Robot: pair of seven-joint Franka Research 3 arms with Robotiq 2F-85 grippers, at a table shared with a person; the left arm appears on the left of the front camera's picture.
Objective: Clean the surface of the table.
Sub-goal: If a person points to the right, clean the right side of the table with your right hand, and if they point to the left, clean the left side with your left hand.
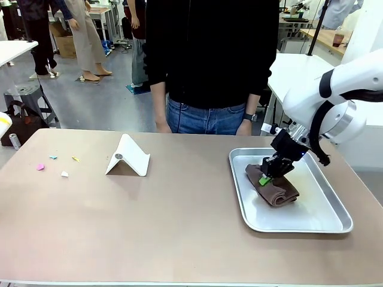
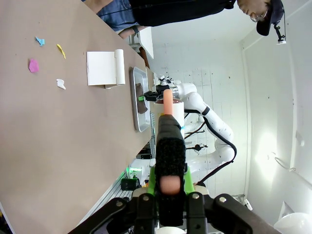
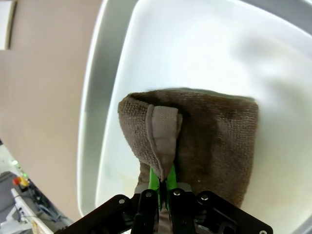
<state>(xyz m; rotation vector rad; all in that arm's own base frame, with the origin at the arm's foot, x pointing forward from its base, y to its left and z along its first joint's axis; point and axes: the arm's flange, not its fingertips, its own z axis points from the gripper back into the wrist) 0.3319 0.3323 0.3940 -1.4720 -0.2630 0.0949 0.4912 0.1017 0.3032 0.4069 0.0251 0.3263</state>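
Table (image 1: 179, 239) spreads across the front view, tan and matte with a thin pale edge. It runs from the camera to the far side, where a person (image 1: 209, 60) in a dark top and blue jeans stands against it with arms hanging. The white right arm (image 1: 335, 101) comes in from the right and bends down over a silver tray (image 1: 335, 218) that lies on the table's right part. A white folded stand (image 1: 127, 156) sits left of the middle, well apart from the tray. A folded brown cloth (image 1: 281, 192) lies in the tray, toward its far left corner. The right gripper (image 1: 265, 177) is down on the cloth. In the right wrist view its green pads (image 3: 154, 178) are nearly together, pinching a raised fold of the cloth's hem between them. The left gripper (image 2: 168, 114) looks along the table from its left end, with its fingers pressed together and no gap to be seen. Four small paper scraps lie on the table's far left part, left of the stand: a pink scrap (image 1: 40, 167), a blue scrap (image 1: 53, 156), a yellow scrap (image 1: 75, 158) and a white scrap (image 1: 64, 174).
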